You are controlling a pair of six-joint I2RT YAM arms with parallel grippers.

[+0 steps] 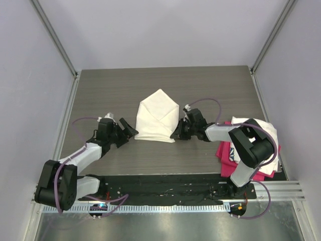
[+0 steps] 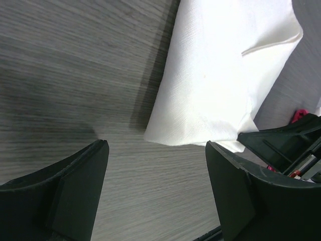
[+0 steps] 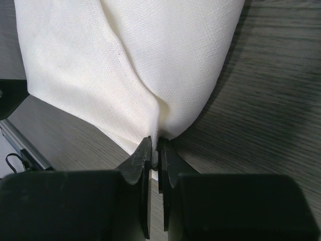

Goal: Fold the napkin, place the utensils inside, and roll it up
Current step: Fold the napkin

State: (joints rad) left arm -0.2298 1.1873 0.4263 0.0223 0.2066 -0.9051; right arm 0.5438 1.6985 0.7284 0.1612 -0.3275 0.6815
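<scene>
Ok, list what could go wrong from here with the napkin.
1. The right pincer is shut on only a thin corner of the napkin; a pull may slip it free or undo the folds.
2. The left pincer is open, off the cloth, so a one-sided pull may skew it.

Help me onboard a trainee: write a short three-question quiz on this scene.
1. True or false: the right end effector is shut on a corner of the napkin.
2. Which one stands open, touching nothing? A) the left end effector B) the right one C) both
3. Fill in: the pink cloth lies on the robot's ___ side.

Key: 1 true; 2 A; 3 right.
</scene>
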